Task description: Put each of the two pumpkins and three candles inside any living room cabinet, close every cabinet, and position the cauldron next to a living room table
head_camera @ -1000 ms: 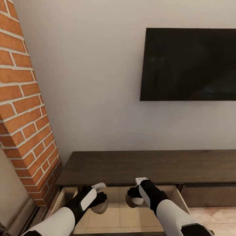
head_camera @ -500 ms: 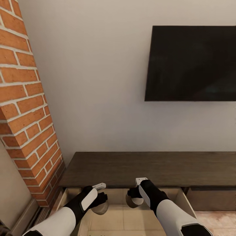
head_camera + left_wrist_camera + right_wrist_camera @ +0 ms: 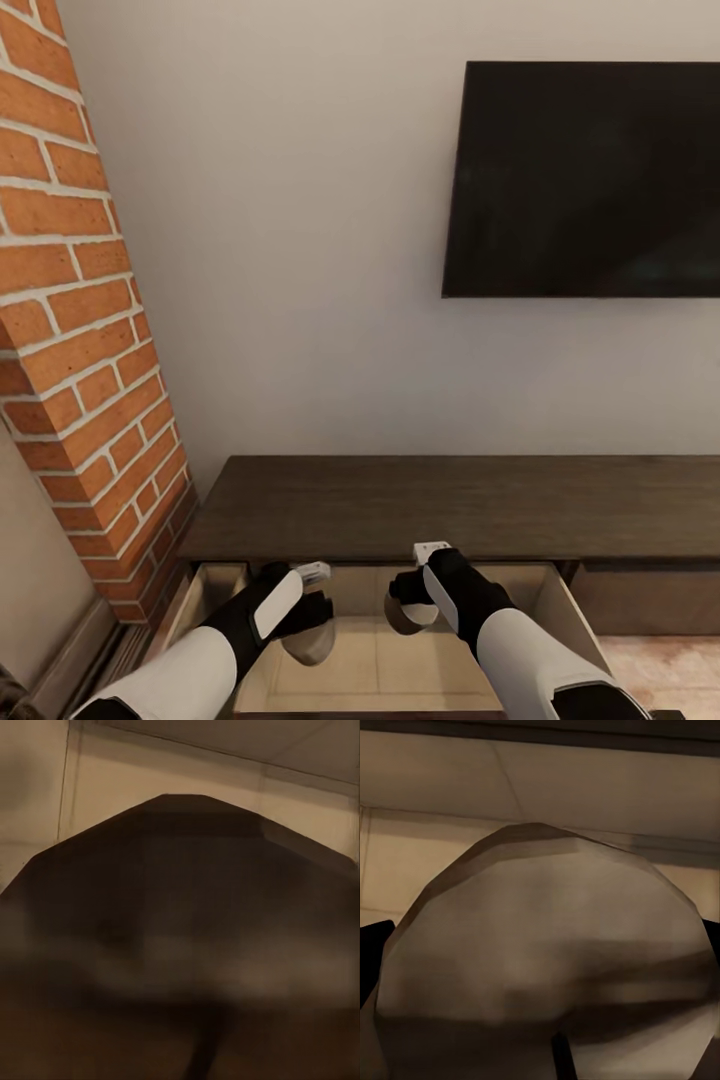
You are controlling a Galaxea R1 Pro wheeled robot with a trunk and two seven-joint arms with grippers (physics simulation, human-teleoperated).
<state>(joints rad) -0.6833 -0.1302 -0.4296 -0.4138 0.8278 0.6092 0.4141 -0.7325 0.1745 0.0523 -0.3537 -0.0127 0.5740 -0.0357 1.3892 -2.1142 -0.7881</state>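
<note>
The dark-brown cabinet (image 3: 450,505) runs along the wall, and its left drawer (image 3: 385,670) is pulled open, showing a pale wood interior. Both my arms reach over that drawer. In the head view my left gripper (image 3: 306,628) is shut on a cream-beige candle (image 3: 310,645) hanging just above the drawer floor. Beside it, my right gripper (image 3: 410,603) is shut on a second candle (image 3: 412,618). Up close, the left candle (image 3: 180,922) looks shadowed and the right candle (image 3: 547,960) paler, each with pale drawer boards behind it.
A brick fireplace column (image 3: 75,330) stands close at the left, touching the cabinet's end. A black TV (image 3: 585,180) hangs on the white wall above. A closed drawer front (image 3: 650,595) lies to the right of the open one.
The camera has shifted, sliding the TV and wall right and a little up in the picture. My left gripper has sunk slightly lower into the drawer with its candle. The right gripper holds still.
</note>
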